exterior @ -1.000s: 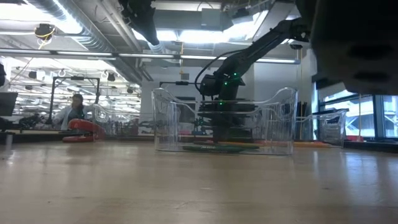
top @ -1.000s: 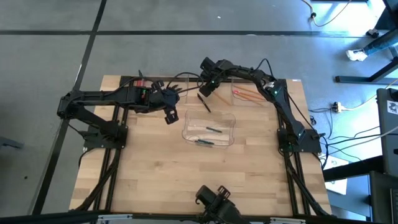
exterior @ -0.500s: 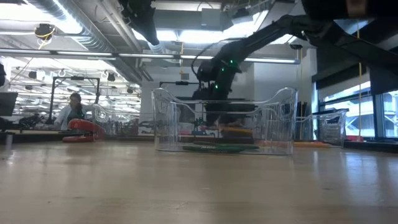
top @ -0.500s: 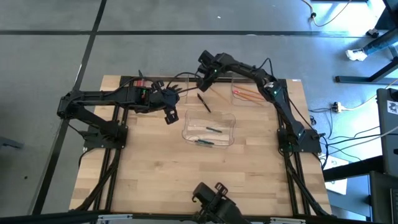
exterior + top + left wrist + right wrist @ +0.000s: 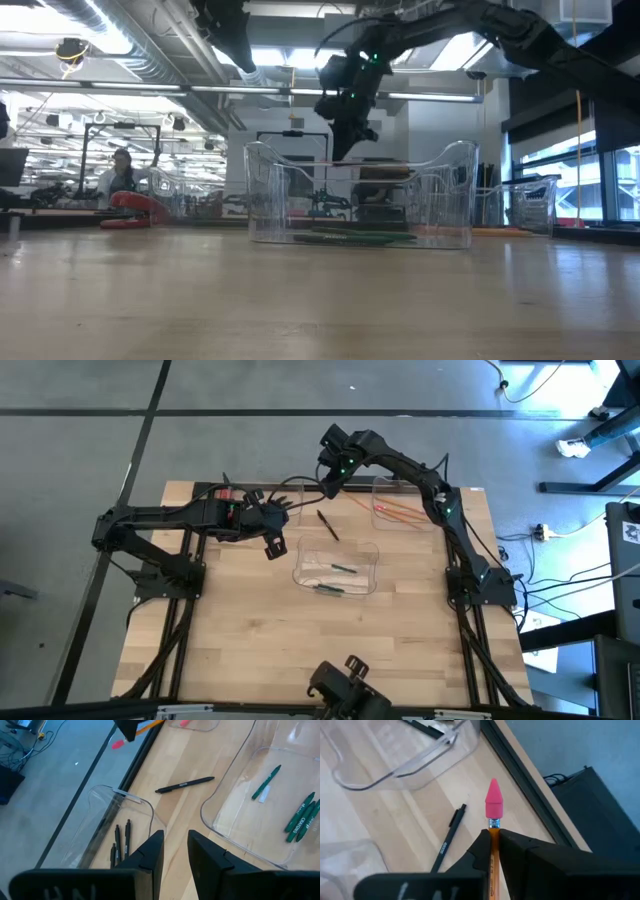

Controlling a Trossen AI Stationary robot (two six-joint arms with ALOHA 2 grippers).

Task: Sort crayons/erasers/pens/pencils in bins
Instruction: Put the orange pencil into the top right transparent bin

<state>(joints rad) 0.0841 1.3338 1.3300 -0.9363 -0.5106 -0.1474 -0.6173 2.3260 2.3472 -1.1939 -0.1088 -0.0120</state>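
Note:
My right gripper (image 5: pixel 329 482) is high above the table's far side, between the pen bin and the pencil bin, shut on an orange pencil (image 5: pixel 493 832) with a pink eraser cap (image 5: pixel 493 802). A black pen (image 5: pixel 327 525) lies flat on the table below it and also shows in the left wrist view (image 5: pixel 185 784). My left gripper (image 5: pixel 272 547) hovers left of the middle bin, its fingers slightly apart (image 5: pixel 175 842) and empty. The clear middle bin (image 5: pixel 372 550) holds green crayons (image 5: pixel 340 569). The far-left bin (image 5: pixel 107 802) holds pens (image 5: pixel 120 840). The far-right bin (image 5: pixel 378 485) holds pencils (image 5: pixel 398 512). My right gripper pinches the pencil's orange shaft (image 5: pixel 493 839) between its two fingers, just behind the metal band under the eraser cap. The pencil lies roughly along the fingers, and its pink end sticks out past the fingertips. It is lifted clear of the table.
The table's near half is bare wood (image 5: pixel 300 650). Black cables run along the far edge near the pen bin. In the low view a person (image 5: pixel 118 175) sits far back in the room, and a red object (image 5: pixel 135 210) lies at the table's far left.
My right gripper has risen from table height behind the middle bin to well above it, and has gone a little toward the table's far edge.

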